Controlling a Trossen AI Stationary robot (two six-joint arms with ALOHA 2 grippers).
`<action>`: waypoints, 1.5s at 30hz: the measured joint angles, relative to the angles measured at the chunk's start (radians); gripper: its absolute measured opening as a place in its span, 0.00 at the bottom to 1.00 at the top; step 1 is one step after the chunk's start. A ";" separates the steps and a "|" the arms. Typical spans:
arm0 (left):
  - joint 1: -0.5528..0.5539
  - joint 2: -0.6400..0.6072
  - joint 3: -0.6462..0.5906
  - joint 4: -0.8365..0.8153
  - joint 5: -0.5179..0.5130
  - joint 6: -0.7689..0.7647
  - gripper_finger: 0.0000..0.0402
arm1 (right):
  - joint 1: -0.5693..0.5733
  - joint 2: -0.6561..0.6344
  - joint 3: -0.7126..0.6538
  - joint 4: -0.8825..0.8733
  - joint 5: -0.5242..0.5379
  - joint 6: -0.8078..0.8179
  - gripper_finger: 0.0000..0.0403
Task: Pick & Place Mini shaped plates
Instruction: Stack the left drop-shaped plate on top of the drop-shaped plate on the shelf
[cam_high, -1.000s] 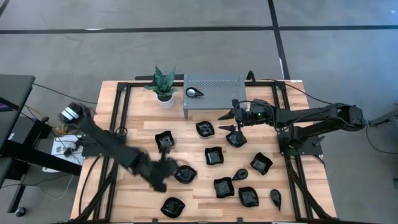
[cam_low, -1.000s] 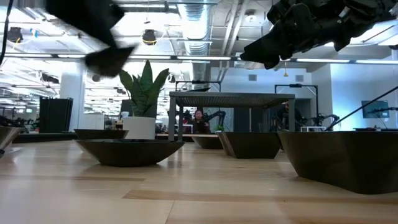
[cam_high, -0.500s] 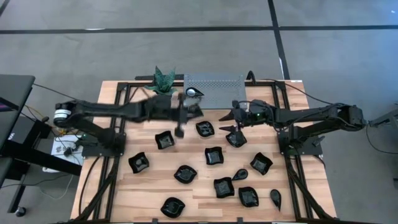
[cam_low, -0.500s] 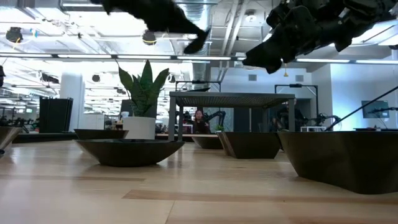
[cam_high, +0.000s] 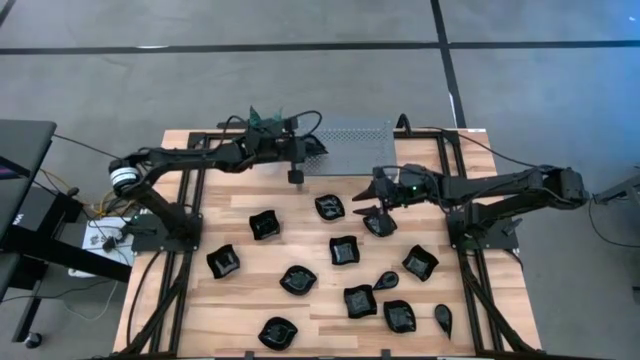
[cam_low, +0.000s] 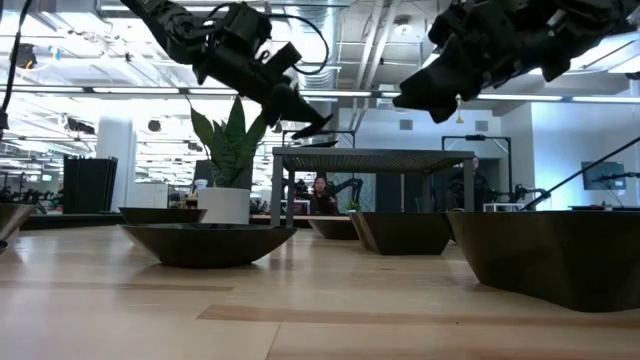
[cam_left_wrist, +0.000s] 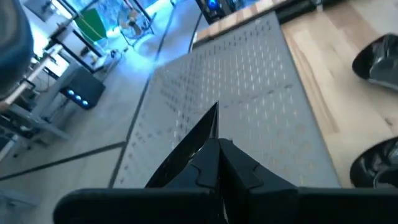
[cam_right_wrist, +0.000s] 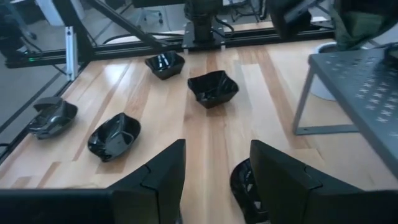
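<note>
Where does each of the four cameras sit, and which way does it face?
High view: overhead, straight down on the table; both arms show.
Low view: at tabletop height, facing the rack; both arms overhead.
Left wrist: over the rack; shut left pincer shows.
Right wrist: faces the plates; open right pincer shows.
Shared: every view shows the rack.

Rack (cam_high: 345, 145) at table's (cam_high: 230, 300) back w/ plant (cam_high: 262, 122) to its left; plates (cam_high: 345, 250) scattered in front.

Bright ceiling striplights; left wrist view blurred, bluish.
</note>
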 joint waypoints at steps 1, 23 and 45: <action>-0.001 0.002 -0.003 0.000 0.000 0.000 0.01 | 0.007 0.000 0.000 0.000 0.000 0.000 0.43; -0.024 0.003 -0.003 -0.045 -0.082 -0.035 0.01 | 0.038 0.000 0.000 0.000 0.000 0.000 0.43; -0.026 0.039 -0.003 0.070 -0.095 -0.062 0.17 | 0.038 0.000 -0.001 0.008 0.000 -0.001 0.43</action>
